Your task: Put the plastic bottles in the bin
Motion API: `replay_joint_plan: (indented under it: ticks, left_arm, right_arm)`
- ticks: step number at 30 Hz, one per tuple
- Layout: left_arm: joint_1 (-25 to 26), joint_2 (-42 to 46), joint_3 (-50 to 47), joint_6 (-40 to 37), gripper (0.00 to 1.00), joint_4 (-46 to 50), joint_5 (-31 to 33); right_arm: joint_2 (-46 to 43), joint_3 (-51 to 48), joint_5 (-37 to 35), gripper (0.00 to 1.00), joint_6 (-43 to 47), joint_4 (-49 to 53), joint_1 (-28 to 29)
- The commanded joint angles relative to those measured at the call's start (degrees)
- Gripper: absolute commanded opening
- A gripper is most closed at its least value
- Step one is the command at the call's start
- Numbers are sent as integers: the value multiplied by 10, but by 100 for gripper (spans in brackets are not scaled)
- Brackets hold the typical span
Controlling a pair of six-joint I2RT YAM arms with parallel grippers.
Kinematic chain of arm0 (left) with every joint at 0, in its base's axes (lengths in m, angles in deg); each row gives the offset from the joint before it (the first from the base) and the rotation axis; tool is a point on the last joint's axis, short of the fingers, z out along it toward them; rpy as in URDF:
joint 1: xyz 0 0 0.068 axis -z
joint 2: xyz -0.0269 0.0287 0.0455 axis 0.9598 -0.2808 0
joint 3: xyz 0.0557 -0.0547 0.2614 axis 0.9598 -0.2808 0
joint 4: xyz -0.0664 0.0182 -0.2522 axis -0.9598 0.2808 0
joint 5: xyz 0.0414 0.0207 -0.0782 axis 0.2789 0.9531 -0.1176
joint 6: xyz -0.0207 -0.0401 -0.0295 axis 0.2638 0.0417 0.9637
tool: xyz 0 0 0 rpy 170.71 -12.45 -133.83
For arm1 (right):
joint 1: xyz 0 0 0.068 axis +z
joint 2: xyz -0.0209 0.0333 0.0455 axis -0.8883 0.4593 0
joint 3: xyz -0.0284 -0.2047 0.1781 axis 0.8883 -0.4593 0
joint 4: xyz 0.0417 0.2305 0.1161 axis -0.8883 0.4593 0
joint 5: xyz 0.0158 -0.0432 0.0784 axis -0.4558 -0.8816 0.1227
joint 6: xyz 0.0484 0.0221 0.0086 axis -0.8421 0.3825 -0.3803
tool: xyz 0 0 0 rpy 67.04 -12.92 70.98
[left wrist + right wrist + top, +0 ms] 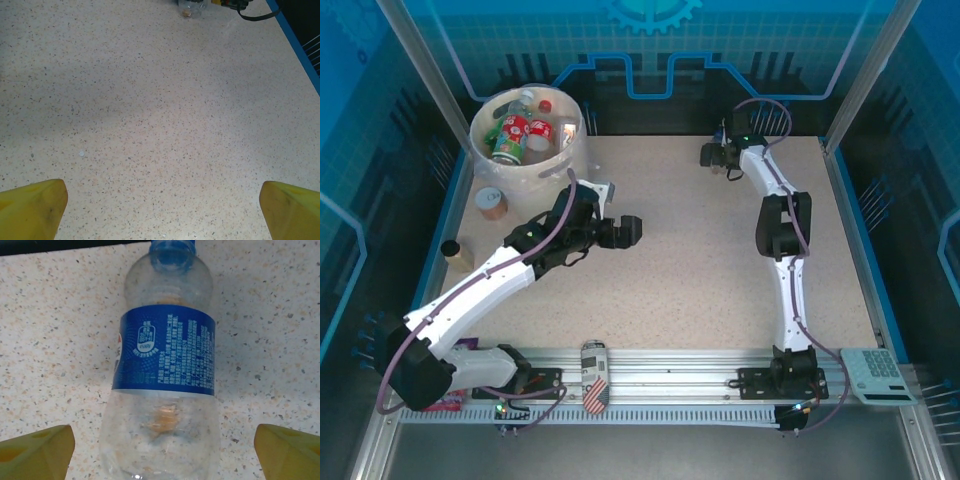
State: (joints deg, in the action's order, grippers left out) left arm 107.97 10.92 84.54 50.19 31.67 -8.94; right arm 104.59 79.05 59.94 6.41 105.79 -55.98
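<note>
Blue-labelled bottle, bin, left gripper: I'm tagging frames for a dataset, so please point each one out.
blue-labelled bottle (pixel 165 352), right wrist view, on the middle of its blue label.
bin (pixel 530 175), top external view, on its near outer wall.
left gripper (pixel 162 192), left wrist view, midway between its yellow fingertips.

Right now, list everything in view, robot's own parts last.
bin: one, cream-white, far left corner.
bottles in the bin: several, mostly red, one green; count unclear.
blue-labelled bottle: one, clear, lying at the far side, right of centre.
tan-lidded container: one, tan, beside the bin.
small brown jar: one, brown, left edge.
striped can: one, red-and-white, near rail.
calculator: one, pale, near right corner.
left gripper: one, yellow-tipped, open over bare table.
right gripper: one, yellow-tipped, open astride the blue-labelled bottle.
</note>
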Motion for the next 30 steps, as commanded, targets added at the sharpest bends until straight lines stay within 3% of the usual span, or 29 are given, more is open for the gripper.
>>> replay_joint_plan:
  ticks: [1,14,19,24,30]
  left_arm:
    - [-4,17,-6,8,99,-13,-10]
    - [-4,19,-2,10,99,-11,-10]
    - [-4,16,2,12,99,-12,-13]
    - [-4,2,14,13,99,-15,-24]
    - [-5,-25,31,31,99,-42,-54]
  right_arm:
    - [32,47,29,90,-24,51,-12]
    - [28,15,64,73,-58,5,-19]
    - [-46,-98,48,61,-53,-76,-20]
    - [-142,-208,54,58,-44,-126,-26]
    - [-318,-440,121,56,-37,-236,-28]
